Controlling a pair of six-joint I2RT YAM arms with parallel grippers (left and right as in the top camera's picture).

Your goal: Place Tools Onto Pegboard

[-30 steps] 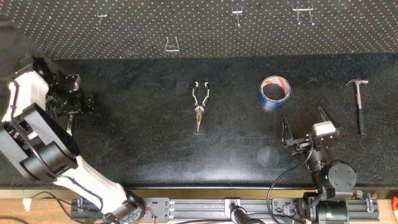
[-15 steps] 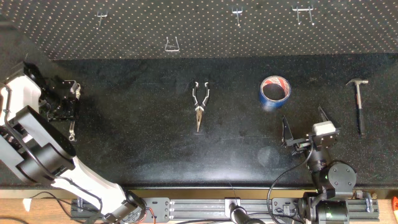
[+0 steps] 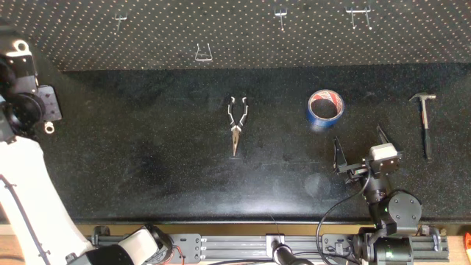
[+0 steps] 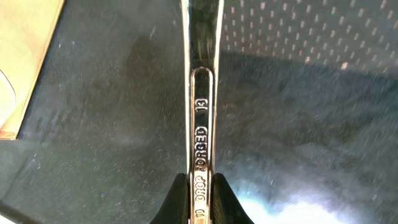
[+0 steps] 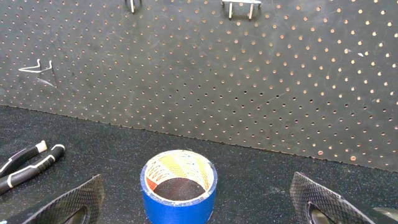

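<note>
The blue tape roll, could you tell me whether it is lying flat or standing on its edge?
Lying flat: the blue tape roll sits on one flat end, its hole facing up.

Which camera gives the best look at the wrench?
The left wrist view: the wrench sits in the middle, its handle running out from the left gripper, which is shut on it. In the top view its ring end sticks out by that arm, at the far left.
</note>
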